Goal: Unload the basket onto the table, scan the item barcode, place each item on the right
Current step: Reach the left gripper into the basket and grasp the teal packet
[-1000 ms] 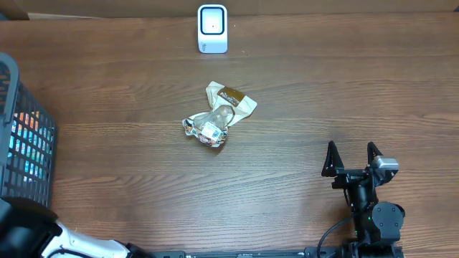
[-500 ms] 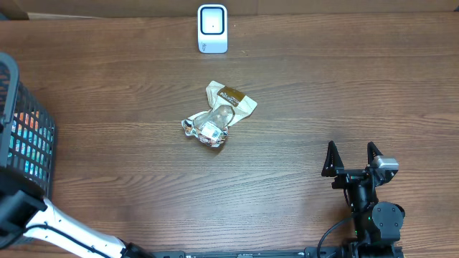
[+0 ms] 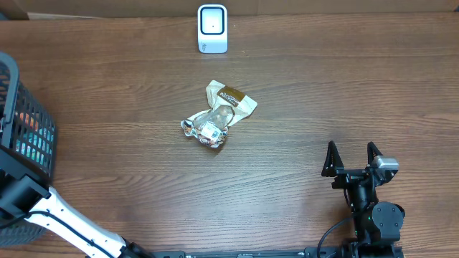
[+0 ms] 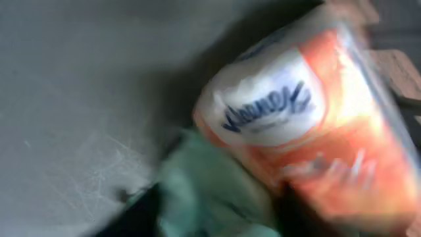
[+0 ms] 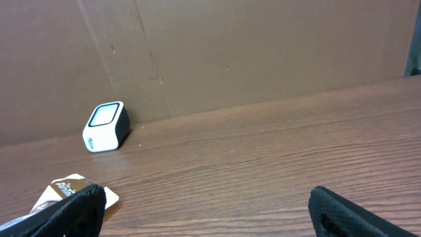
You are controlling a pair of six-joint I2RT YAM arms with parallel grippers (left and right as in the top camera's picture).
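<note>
Fingers on your right gripper (image 3: 351, 147) are spread wide and empty; the left gripper's fingers are lost in blur, can't tell. The orange-and-white plastic-wrapped tissue pack (image 4: 296, 125) probably lies in the black mesh basket (image 3: 10, 79) at the left edge. It looks light and squashy with slick film, so pinch across its narrow sides.

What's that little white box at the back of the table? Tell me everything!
The white box is small with rounded corners, looks like plastic, and has a dark-rimmed window on its face. It stands alone on the wooden table near the far edge. Nothing else touches it.
</note>
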